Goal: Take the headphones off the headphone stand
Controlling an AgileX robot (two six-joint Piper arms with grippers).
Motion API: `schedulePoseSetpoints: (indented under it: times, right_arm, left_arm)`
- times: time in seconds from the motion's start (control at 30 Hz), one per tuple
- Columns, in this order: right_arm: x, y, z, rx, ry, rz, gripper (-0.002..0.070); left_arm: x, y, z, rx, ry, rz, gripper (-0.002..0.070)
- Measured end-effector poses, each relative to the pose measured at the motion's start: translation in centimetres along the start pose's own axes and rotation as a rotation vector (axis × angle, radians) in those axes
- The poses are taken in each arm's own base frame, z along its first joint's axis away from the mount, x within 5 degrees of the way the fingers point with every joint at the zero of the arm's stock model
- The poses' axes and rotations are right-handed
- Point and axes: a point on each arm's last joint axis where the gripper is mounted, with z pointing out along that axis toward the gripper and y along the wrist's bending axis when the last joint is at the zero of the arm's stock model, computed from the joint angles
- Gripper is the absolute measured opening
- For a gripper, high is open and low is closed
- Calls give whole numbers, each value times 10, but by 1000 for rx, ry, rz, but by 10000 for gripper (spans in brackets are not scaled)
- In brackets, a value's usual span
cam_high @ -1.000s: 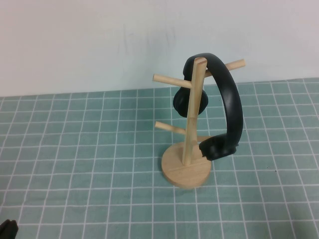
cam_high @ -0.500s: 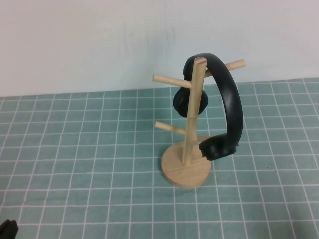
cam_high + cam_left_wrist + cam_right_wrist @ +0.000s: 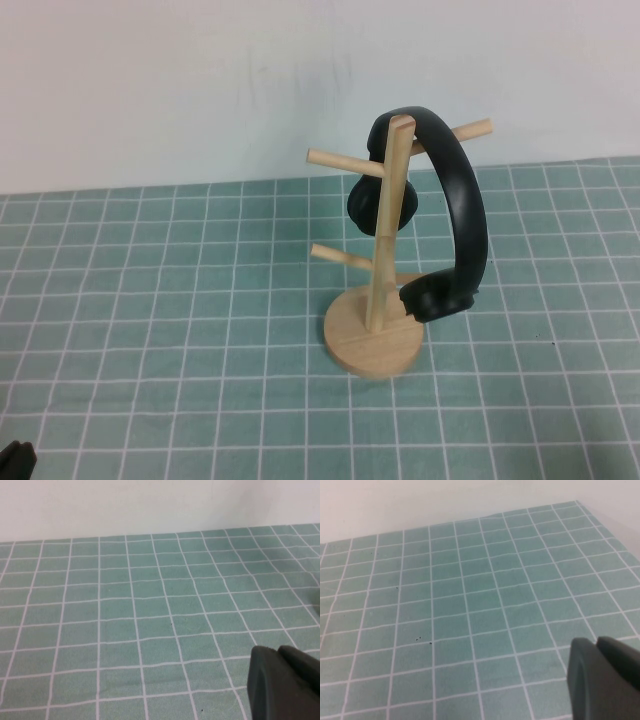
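The headphones hang on the headphone stand, which sits on the green gridded surface right of centre and toward the back wall in the high view. The wide matte black headband loops over an upper peg behind the upright post; one round ear cup sits behind the post at mid height, the other hangs low on the right, just above the round disc base. Nothing has hold of them, so the removal is, in my judgement, not yet begun. Only a dark corner of the left arm shows at the lower left edge, well apart from the stand; the right arm is not in this view.

To do this step well, you should approach the headband's exposed right curve from the side and take it there. Lift straight up until the band clears the post tip and the upper angled pegs before drawing away. The stand looks light, so any sideways pull could tip it.

In the left wrist view, the left pincer shows as a dark mass over bare surface; you cannot tell how its fingers stand, and it carries nothing visible.

In the right wrist view, the right pincer hovers over bare grid, fully closed and empty. You must open it before the reach.
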Motion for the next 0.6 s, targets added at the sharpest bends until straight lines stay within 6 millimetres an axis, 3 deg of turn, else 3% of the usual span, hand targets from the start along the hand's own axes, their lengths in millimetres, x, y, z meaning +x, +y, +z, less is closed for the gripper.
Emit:
schedulePoseSetpoints:
  times: [0.27, 0.6]
  right_arm:
    - [-11, 3, 0, -31, -131, -1, -8]
    - [-62, 15, -27, -184, -782, -7, -8]
  left_arm:
    - [0, 0, 0, 0, 0, 0, -6]
    - [0, 0, 0, 0, 0, 0, -6]
